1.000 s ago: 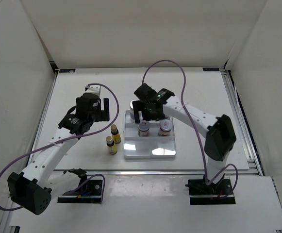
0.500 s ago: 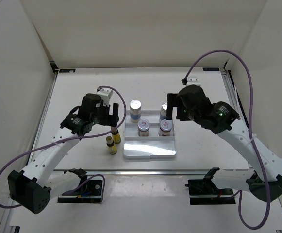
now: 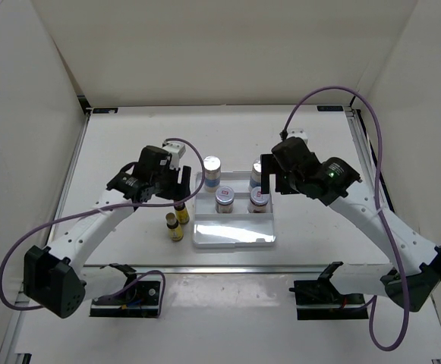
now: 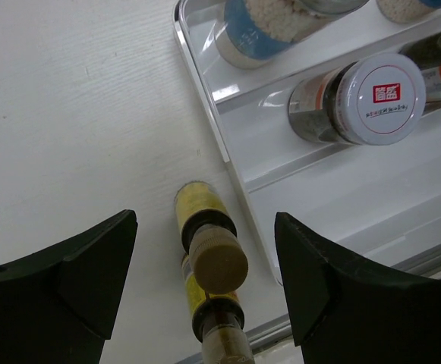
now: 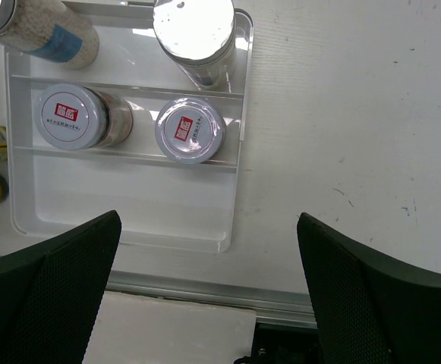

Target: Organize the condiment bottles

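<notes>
Jars (image 3: pixel 225 199) two, tall bottles (image 3: pixel 212 170) two, yellow bottles (image 3: pixel 174 227) two

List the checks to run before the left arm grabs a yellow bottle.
1. Left jaws open: ok.
2. Yellow bottle centred between them: ok.
3. That bottle upright: ok.
4. Second yellow bottle clear of the closing jaws: cannot tell.
5. Front row of the tray empty: ok.
6. Right jaws open: ok.
</notes>
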Motion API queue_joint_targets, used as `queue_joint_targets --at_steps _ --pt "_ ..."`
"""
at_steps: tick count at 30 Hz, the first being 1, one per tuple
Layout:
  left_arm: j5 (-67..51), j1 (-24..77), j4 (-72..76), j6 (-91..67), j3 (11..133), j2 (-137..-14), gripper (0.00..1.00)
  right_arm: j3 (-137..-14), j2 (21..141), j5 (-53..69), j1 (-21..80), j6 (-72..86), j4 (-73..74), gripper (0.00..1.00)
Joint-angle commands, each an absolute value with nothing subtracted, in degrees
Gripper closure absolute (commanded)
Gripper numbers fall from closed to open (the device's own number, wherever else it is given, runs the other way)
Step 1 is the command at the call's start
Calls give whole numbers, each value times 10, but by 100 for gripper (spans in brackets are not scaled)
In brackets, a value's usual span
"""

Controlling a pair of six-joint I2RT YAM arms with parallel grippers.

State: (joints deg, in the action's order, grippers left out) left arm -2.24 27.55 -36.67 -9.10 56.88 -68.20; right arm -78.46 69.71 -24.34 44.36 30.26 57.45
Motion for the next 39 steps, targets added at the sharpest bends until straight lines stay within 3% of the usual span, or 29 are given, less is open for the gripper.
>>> queue_joint_targets --at_steps 1,10,35,39 --pt "-34 278 -391 -108 586 -693 17 -810 697 -257 442 308 573 0" --pt "-29 283 -403 -113 580 -680 20 -793 686 -257 442 308 578 0" --pt "3 310 -420 -113 592 -702 63 -787 674 -257 425 293 584 0" --pt "18 310 -425 -113 612 -707 75 -787 674 -257 425 293 584 0"
